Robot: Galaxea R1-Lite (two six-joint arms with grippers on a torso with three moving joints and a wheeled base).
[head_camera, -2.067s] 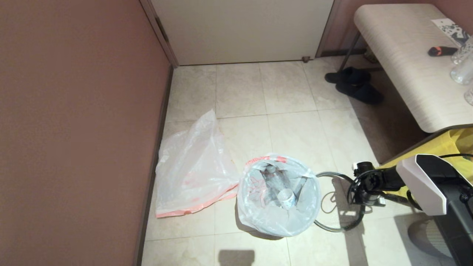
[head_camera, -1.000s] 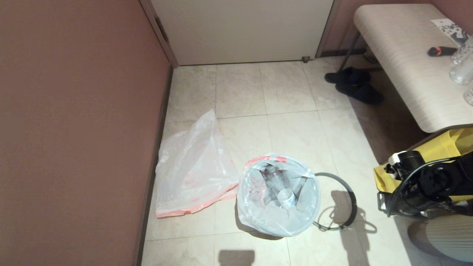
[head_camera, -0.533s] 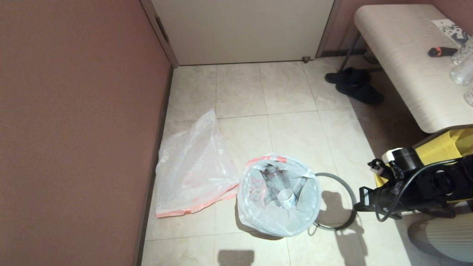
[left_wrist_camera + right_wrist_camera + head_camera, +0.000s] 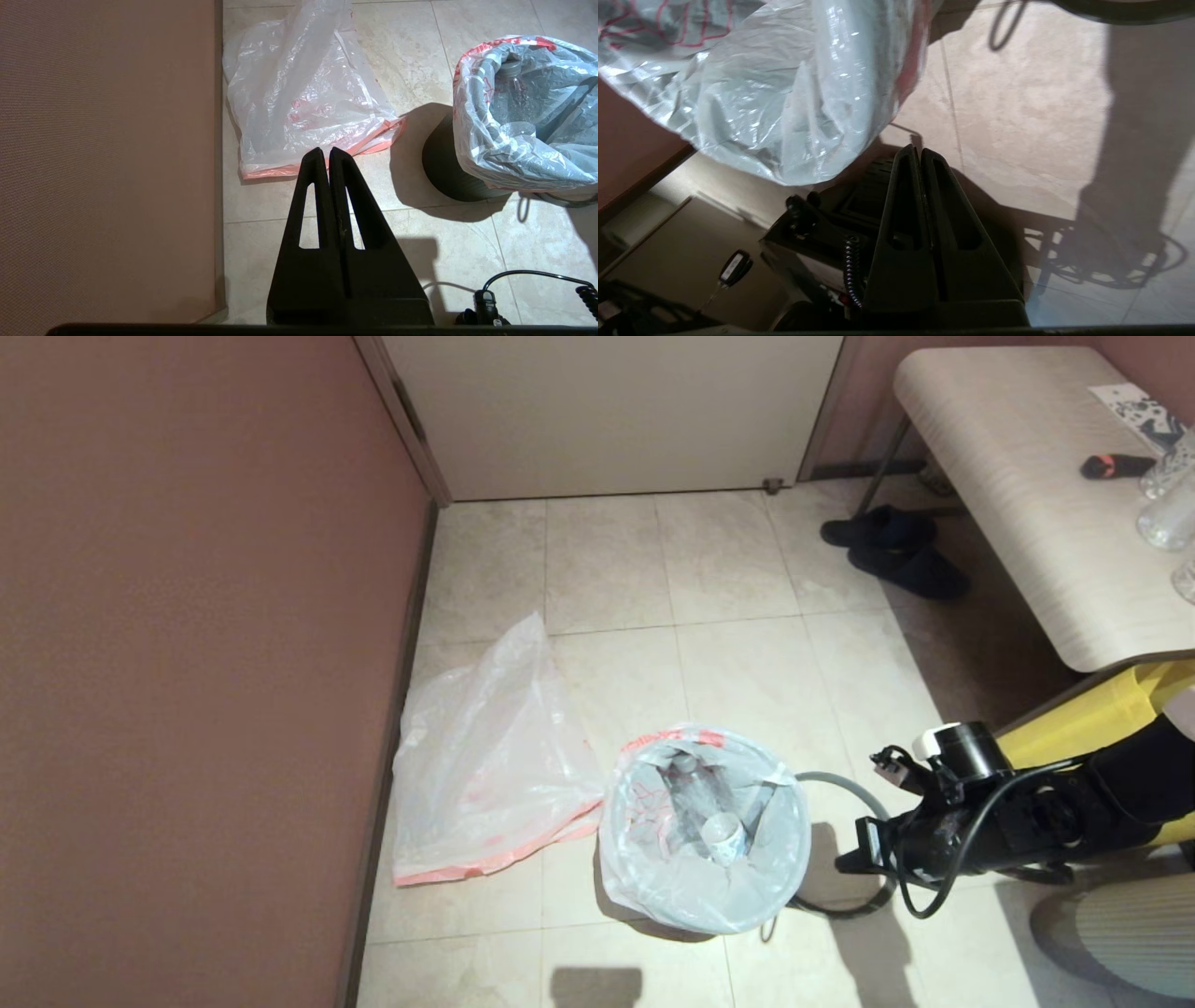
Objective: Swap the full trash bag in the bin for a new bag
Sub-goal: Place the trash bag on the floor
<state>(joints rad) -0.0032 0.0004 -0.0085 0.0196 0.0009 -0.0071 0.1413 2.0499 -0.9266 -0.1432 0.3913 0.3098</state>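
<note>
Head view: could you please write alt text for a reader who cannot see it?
A bin lined with the full trash bag stands on a tiled floor, the limp new bag flat to its left. The right gripper, shut, reaches in from the right over a grey ring lying beside the bin.

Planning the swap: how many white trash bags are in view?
2: the full trash bag sits in the bin; the new bag lies flat on the floor beside the wall. None seem hidden.
</note>
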